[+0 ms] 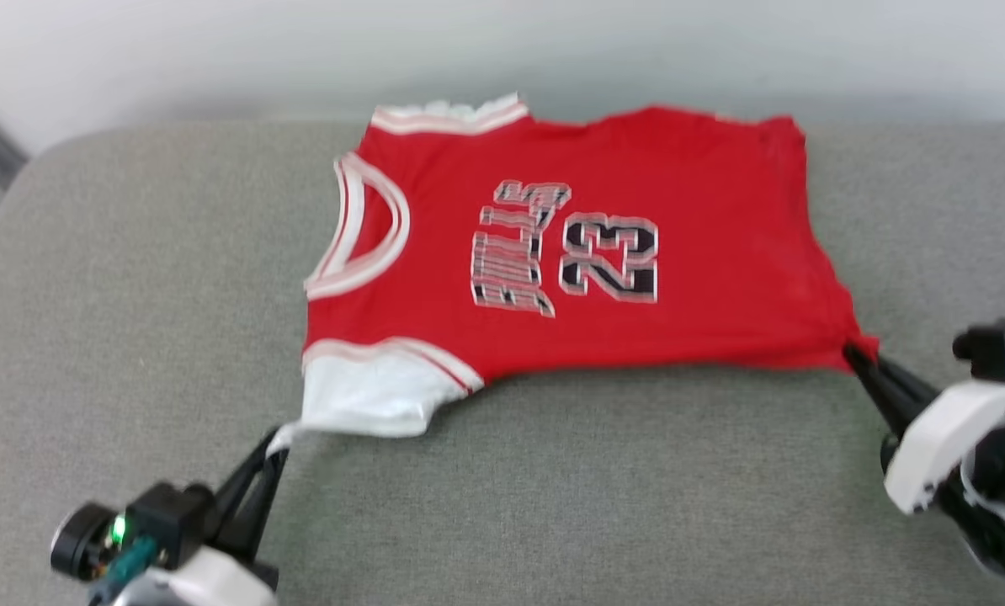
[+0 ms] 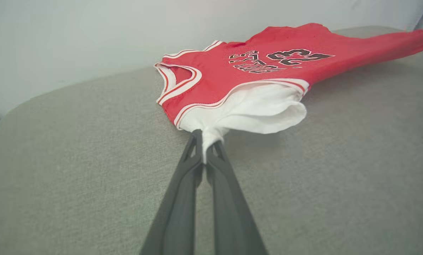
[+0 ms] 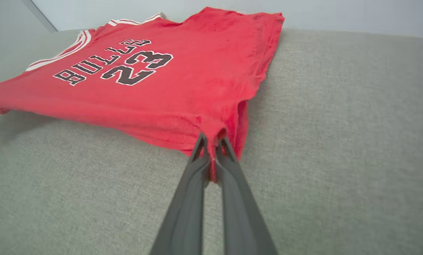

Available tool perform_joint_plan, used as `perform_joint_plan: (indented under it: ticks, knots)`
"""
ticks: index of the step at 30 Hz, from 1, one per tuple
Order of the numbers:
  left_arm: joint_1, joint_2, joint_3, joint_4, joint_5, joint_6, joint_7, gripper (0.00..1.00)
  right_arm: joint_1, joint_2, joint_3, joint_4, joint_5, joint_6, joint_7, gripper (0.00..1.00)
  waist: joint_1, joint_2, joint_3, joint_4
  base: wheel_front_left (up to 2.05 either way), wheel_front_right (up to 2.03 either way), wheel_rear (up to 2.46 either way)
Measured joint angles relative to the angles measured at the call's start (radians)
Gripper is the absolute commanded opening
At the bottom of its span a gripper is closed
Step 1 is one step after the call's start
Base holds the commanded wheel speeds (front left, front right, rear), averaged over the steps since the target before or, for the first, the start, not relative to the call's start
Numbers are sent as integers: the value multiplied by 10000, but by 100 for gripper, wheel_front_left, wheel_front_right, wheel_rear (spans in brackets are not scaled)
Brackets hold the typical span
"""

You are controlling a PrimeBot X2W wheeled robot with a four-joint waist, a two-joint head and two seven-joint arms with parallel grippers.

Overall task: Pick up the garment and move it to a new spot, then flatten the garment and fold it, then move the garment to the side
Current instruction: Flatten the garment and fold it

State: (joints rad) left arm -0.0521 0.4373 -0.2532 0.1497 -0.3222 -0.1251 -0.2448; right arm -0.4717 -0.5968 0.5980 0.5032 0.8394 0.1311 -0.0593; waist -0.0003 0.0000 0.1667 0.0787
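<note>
We reckon the Bulls jersey (image 1: 553,252) is light and limp. Our left gripper (image 1: 277,439) clamps its sleeve (image 1: 368,402) at 7 o'clock, and our right gripper (image 1: 858,357) its hem corner (image 1: 839,337) at 4.

Bare grey surface (image 1: 132,295) rings the garment (image 1: 595,252); wall (image 1: 502,50) behind.

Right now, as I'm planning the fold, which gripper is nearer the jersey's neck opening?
Left. The left gripper pinches the garment's white sleeve, beside the neck opening; the right gripper pinches the hem corner at the opposite end.
</note>
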Motion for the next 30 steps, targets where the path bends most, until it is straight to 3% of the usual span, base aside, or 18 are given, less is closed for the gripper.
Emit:
perform_joint_plan:
  ticks: [17,22,26,30]
  knots:
    - [4398,830,-199,-2336,-1425,2,1024,0,3294,-993,-359,-1749,813,0,725,0,1,0,-1425,-480,0,0,0]
    - [4784,1037,-426,-2698,-1509,-10,1141,0,3955,-1137,-550,-2337,907,0,966,0,1,0,-1398,-529,0,0,0]
    - [4670,744,-182,-2871,-1848,148,905,0,4125,-1131,-773,-2767,901,0,949,0,1,0,-1337,-577,0,0,0]
    - [4257,813,40,-3139,-1820,199,738,0,4126,-1108,-1020,-3070,892,-2,1055,0,2,0,-1258,-630,0,0,0]
